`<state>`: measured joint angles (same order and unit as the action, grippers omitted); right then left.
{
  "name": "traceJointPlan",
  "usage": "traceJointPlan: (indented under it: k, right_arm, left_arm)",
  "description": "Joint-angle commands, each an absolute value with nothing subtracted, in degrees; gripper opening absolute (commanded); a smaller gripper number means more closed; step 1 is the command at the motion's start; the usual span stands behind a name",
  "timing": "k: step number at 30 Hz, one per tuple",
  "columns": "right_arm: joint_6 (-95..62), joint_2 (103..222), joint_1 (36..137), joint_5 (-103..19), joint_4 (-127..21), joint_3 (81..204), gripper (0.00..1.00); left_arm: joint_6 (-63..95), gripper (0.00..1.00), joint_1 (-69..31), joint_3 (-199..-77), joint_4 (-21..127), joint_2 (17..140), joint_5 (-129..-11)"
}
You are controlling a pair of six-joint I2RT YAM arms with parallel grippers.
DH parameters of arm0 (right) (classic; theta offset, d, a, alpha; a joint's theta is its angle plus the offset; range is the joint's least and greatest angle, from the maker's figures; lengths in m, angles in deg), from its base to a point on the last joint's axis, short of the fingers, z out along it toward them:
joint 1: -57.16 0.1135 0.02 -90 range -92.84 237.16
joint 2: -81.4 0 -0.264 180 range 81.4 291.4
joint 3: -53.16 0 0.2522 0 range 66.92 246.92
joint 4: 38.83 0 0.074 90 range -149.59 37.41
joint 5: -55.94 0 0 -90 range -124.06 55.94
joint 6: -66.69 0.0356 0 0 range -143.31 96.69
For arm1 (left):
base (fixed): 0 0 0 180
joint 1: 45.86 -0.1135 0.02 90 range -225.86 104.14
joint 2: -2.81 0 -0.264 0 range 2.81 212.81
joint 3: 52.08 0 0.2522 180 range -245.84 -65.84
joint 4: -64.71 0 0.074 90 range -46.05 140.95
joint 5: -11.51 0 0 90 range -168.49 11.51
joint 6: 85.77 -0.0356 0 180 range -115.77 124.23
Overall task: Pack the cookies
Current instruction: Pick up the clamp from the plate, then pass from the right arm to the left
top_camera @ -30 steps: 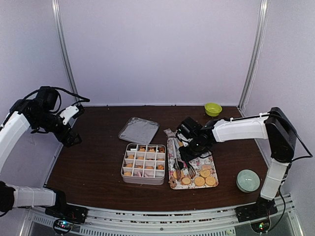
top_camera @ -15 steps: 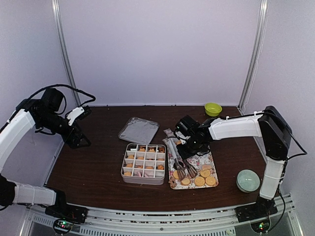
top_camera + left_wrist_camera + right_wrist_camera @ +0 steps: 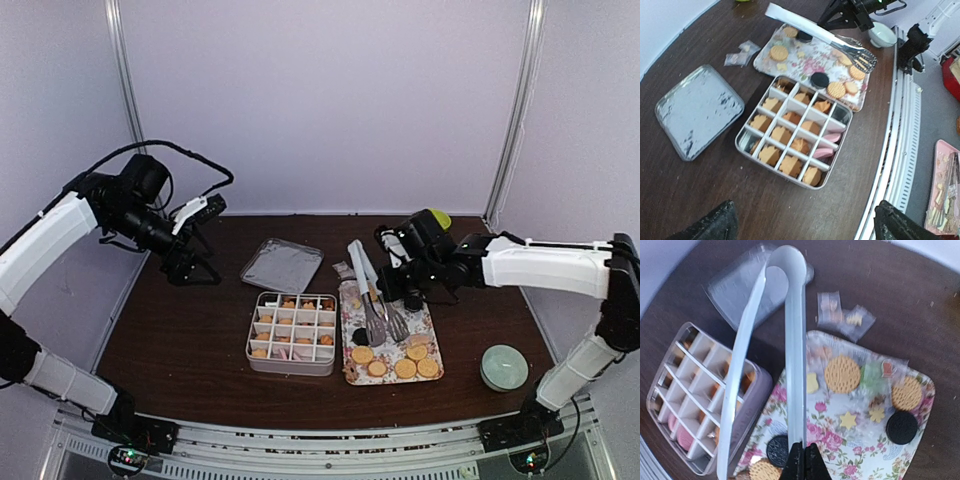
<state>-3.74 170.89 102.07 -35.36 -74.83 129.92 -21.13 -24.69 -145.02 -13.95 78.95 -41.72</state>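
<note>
The right gripper (image 3: 398, 283) is shut on the tongs (image 3: 371, 297). In the wrist view its fingers (image 3: 801, 462) seem to pinch just one arm, with the hinge pointing to the far side and the tines over the tray (image 3: 832, 442). The left gripper (image 3: 196, 243) hangs wide open and empty over the far-left table, well clear.

The step in hand looks like taking up the tool. The cookies (image 3: 404, 367) left to pack lie mainly in a row at the tray's near end, with a few more toward its far end. The rest sit in the cells of the box (image 3: 290, 368), just left of the tray.

Next, the tongs need to come up off the tray and over to the left gripper. A hold on only one arm may not close the tongs, so a regrip could be needed.

Room is tight on the left, where the box wall stands right beside the tray rim. The lid (image 3: 282, 265) lies beyond the box. To the right, bare table runs to a pale bowl (image 3: 503, 367).
</note>
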Motion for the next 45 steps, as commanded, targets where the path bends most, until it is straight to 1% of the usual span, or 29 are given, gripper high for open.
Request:
traceJointPlan:
  k: [1,3,5,8,11,15,18,23,28,30,34,38,40,41,42,43,44,45]
  right_arm:
    - [2.3,157.4,105.8,-28.5,-57.7,123.9,0.0]
    - [3.8,151.7,109.7,-23.6,-48.0,119.8,0.0]
    - [3.9,148.7,114.2,-17.5,-39.8,118.0,0.0]
    - [2.8,148.9,119.2,-11.1,-32.8,119.7,0.0]
    - [1.5,151.8,122.5,-9.0,-26.2,122.3,0.0]
    - [-1.5,156.8,125.7,-6.3,-22.1,127.2,0.0]
    - [-3.5,159.0,126.4,-7.2,-18.1,129.4,0.0]
    - [-5.4,161.6,126.7,-8.6,-16.5,133.1,0.0]
    - [-5.6,162.5,126.7,-9.6,-16.9,134.6,0.0]
    - [-5.7,162.7,126.7,-9.5,-16.8,134.7,0.0]
    - [-6.5,163.7,126.7,-9.7,-16.7,136.0,0.0]
    - [-6.8,165.1,126.7,-11.1,-17.1,136.9,0.0]
    - [-6.5,165.4,126.7,-11.3,-17.2,136.6,0.0]
    - [-6.4,165.3,126.6,-11.4,-17.3,136.2,0.0]
    - [-6.4,165.0,126.6,-11.9,-17.7,135.8,0.03]
    - [-6.3,164.5,126.4,-12.5,-18.9,135.6,0.1]
    - [-5.6,163.3,125.9,-13.6,-20.7,135.1,0.21]
    - [-4.5,161.9,124.6,-15.4,-22.8,134.0,0.35]
  left_arm:
    - [-17.7,0.98,-20.3,-152.6,-13.5,82.5,-33.8]
    - [-15.2,0.98,-18.2,-155.3,-12.2,83.8,-30.3]
    - [-12.7,0.98,-16.3,-158.0,-10.5,85.0,-26.4]
    - [-8.9,0.98,-13.8,-162.1,-8.4,86.7,-20.2]
    - [-4.9,0.96,-11.9,-164.9,-5.9,87.5,-14.9]
    - [0.9,0.86,-8.8,-165.4,-1.2,87.8,-12.4]
    - [2.4,0.84,-7.0,-164.4,0.5,88.0,-11.6]
    - [3.1,0.75,-6.4,-163.1,1.2,88.0,-12.7]
    - [1.6,0.71,-6.4,-161.9,0.6,88.1,-14.7]
    - [1.3,0.64,-6.4,-161.5,0.6,88.2,-14.3]
    - [1.6,0.38,-6.4,-161.1,0.6,89.5,-13.2]
    - [1.7,0.24,-6.4,-162.1,0.7,91.2,-11.0]
    - [1.6,0.0,-6.4,-162.3,0.6,91.6,-11.3]
    - [0.9,0.0,-6.4,-162.5,0.1,91.7,-11.7]
    - [-0.6,0.0,-6.4,-163.0,-1.3,91.8,-11.6]
    - [-2.4,0.0,-6.4,-163.6,-3.0,92.1,-11.7]
    - [-3.9,0.0,-6.4,-164.2,-4.6,92.3,-11.8]
    - [-6.2,0.0,-6.4,-164.8,-6.6,92.5,-12.0]
